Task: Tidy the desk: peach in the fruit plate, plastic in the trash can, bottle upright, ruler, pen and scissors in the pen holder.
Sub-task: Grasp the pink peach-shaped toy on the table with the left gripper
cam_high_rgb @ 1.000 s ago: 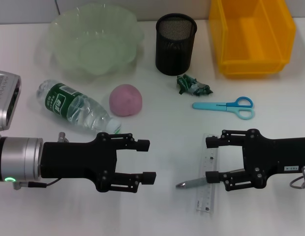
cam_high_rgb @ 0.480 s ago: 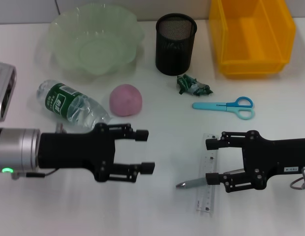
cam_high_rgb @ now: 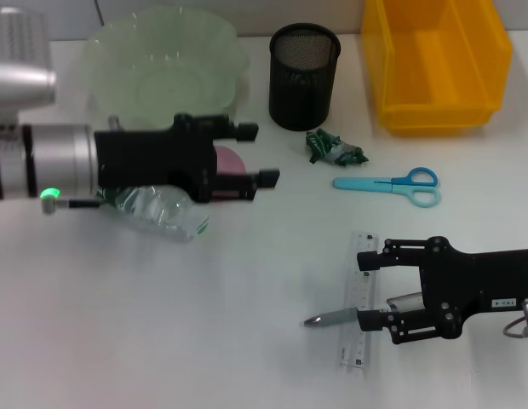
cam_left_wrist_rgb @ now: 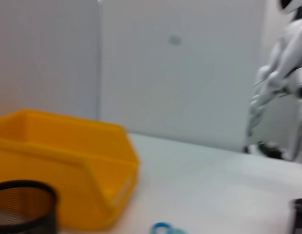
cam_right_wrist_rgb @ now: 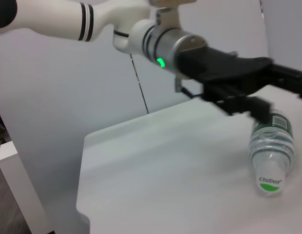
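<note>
My left gripper point(cam_high_rgb: 257, 154) hangs open over the pink peach point(cam_high_rgb: 227, 158), which shows only partly between its fingers. The clear bottle point(cam_high_rgb: 160, 209) with a green label lies on its side under the left arm; the right wrist view shows the bottle point(cam_right_wrist_rgb: 270, 156) cap-first, below the left gripper point(cam_right_wrist_rgb: 248, 95). My right gripper point(cam_high_rgb: 366, 290) is open near the front, astride the clear ruler point(cam_high_rgb: 358, 336) and the silver pen point(cam_high_rgb: 330, 318). Blue scissors point(cam_high_rgb: 390, 183) and a crumpled green plastic wrapper point(cam_high_rgb: 334, 149) lie mid-table. Behind stand the green fruit plate point(cam_high_rgb: 119, 51) and the black mesh pen holder point(cam_high_rgb: 305, 77).
A yellow bin point(cam_high_rgb: 439, 64) stands at the back right; the left wrist view shows the bin point(cam_left_wrist_rgb: 68, 156), the pen holder's rim point(cam_left_wrist_rgb: 24, 195) and a scissors handle point(cam_left_wrist_rgb: 162, 227). White tabletop stretches between the arms at the front.
My left arm has moved from the front of the table back over the bottle and the peach, still open. The right gripper has barely shifted over the ruler and pen.
</note>
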